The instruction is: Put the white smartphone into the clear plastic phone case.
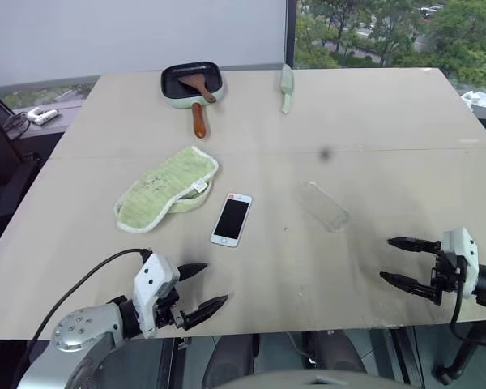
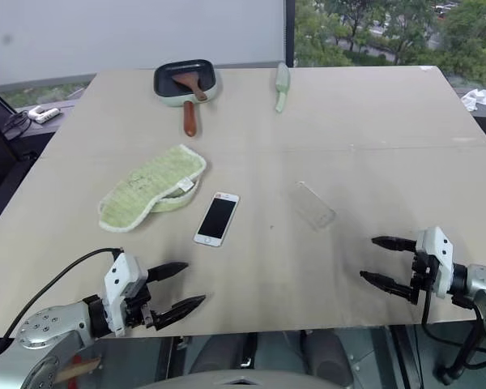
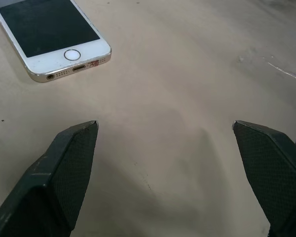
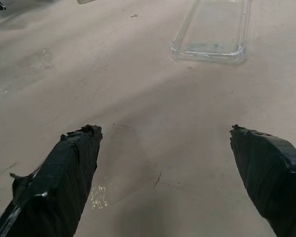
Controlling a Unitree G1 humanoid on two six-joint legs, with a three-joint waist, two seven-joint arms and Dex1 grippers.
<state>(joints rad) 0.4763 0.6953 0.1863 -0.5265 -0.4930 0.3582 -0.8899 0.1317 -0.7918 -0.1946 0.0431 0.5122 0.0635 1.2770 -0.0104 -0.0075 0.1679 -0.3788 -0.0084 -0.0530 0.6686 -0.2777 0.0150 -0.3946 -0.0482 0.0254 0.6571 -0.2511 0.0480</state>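
The white smartphone (image 1: 232, 219) lies flat, screen up, on the beige table (image 1: 373, 130), a little left of the middle, with its home-button end toward the near edge. The clear plastic phone case (image 1: 324, 206) lies empty on the table to the right of the phone, apart from it and angled, its open side up. The phone is outside the case.

The left gripper (image 1: 204, 288) hovers over the near left part of the table, its two black fingers spread wide with nothing between them; in the left wrist view the phone (image 3: 49, 37) sits just beyond the fingertips (image 3: 81, 143), untouched. The right gripper (image 1: 397, 259) hangs at the near right edge, also spread wide and empty, pointing left across the table; in the right wrist view the case (image 4: 212, 29) lies ahead of its tape-wrapped fingers (image 4: 76, 148), well clear of them.

A green quilted oven mitt (image 1: 166, 190) lies just left of the phone. Farther off sit a small pale green square pan (image 1: 192, 85) with a brown handle and a wooden spatula in it, and to its right a pale green utensil (image 1: 287, 87).
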